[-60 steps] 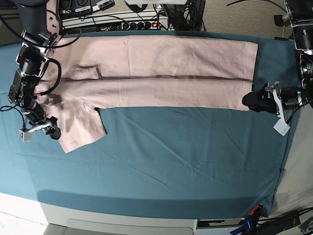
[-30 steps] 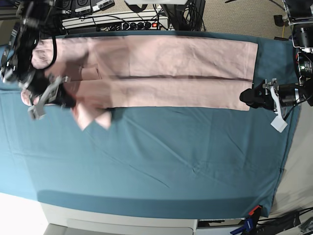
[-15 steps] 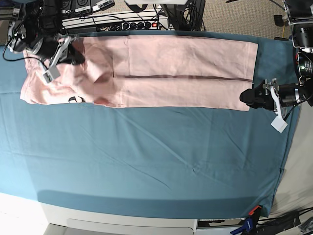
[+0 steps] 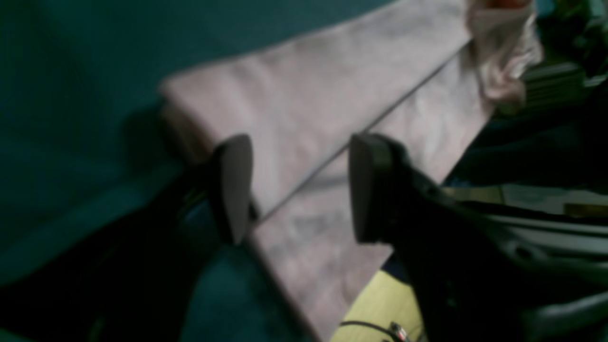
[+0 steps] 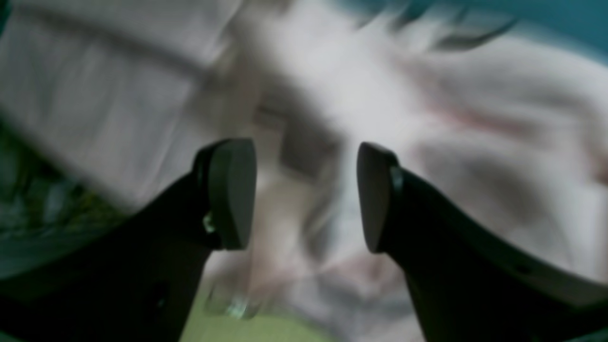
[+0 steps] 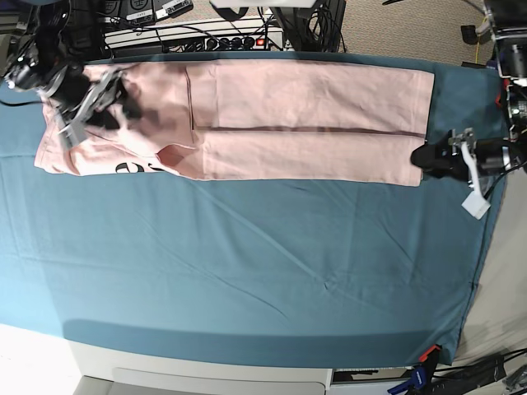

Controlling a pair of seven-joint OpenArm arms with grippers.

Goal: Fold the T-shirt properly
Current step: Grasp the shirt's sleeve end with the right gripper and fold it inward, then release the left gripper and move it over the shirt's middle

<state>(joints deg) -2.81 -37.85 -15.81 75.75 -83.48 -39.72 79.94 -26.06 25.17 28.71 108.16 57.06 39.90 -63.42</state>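
Observation:
The pale pink T-shirt (image 6: 305, 123) lies as a long folded band across the far part of the teal cloth, with a lengthwise crease and a bit of black lettering (image 6: 136, 167) at its left front edge. My right gripper (image 6: 128, 107) hovers over the shirt's left end. In the right wrist view the right gripper (image 5: 304, 194) is open, with blurred pink T-shirt (image 5: 451, 142) fabric beneath it and nothing held. My left gripper (image 6: 422, 156) sits at the shirt's right front corner. The left wrist view shows this gripper (image 4: 299, 190) open over the T-shirt (image 4: 323, 109) hem.
The teal table cloth (image 6: 272, 263) covers the table to its white front edge (image 6: 206, 370). Power strips and cables (image 6: 189, 33) lie behind the far edge. A white tag (image 6: 475, 206) hangs from the left arm.
My right gripper has opened and let go of the sleeve, which now lies folded onto the shirt's left end. The left gripper has opened wider and shifted slightly right.

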